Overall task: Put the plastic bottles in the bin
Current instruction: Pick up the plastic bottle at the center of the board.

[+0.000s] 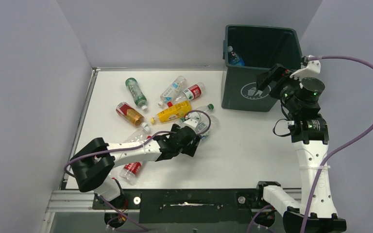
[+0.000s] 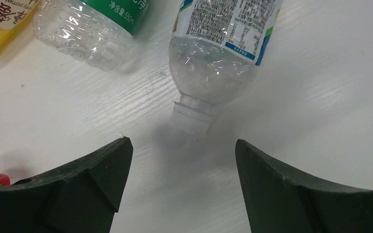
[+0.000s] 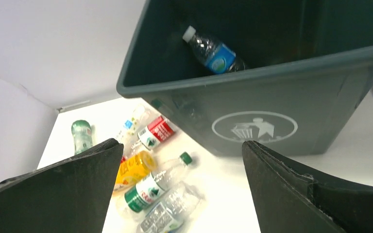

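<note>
Clear plastic bottle with white cap and blue-edged label (image 2: 213, 63), neck-first before the wide-open left end effector (image 2: 179, 145).
Flat on the white worktop (image 1: 252, 141) amid other plastic bottles (image 1: 175, 111), well left of the tall dark green bin (image 1: 245, 94), one blue-labelled bottle (image 1: 234, 57) inside. Right end effector (image 3: 180, 145) spread wide, empty, near the bin's front. Likely risk: closing on the tapered neck and squirting the slick bottle sideways into its green-labelled neighbour (image 2: 92, 24).

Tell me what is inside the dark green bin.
One clear plastic bottle with a blue label and white cap lies inside the tall dark green plastic bin. Its floor is hidden behind the front wall.
</note>
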Available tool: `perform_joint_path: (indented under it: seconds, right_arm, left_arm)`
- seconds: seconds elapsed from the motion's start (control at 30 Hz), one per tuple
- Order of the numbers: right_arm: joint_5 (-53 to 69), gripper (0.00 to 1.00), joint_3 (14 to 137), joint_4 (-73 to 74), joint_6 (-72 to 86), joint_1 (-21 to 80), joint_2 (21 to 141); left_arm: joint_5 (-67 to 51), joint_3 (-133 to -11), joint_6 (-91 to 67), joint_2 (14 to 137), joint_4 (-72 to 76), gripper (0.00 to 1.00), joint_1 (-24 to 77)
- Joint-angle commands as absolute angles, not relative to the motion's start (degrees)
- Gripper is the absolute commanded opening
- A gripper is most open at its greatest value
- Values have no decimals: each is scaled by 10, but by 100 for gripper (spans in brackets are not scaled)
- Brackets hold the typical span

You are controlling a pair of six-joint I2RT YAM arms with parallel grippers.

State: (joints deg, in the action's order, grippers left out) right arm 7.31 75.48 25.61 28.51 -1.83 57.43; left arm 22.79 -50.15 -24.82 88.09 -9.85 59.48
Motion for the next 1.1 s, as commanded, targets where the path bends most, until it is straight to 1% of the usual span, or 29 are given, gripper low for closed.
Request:
perform_joint_path:
  seconds: [0.0, 0.27, 0.53, 0.73, 0.87, 1.07]
  right_arm:
    - [87, 100, 738, 260, 289, -15, 544]
    - [101, 99, 700, 260, 297, -13, 528]
    - [104, 99, 673, 266, 295, -12, 515]
    - [107, 99, 656, 268, 295, -12, 509]
    - [111, 98, 640, 268, 297, -11, 505]
    - [112, 98, 619, 269, 299, -6, 497]
  left_arm:
    - [272, -539, -205, 908, -66, 76, 590]
    - [268, -535, -188, 942, -35, 68, 589]
    - [255, -539, -170, 966, -8, 57, 588]
    - [249, -547, -167, 980, -8, 46, 588]
    - [246, -540, -166, 981, 6, 44, 586]
    - [237, -536, -166, 984, 11, 35, 582]
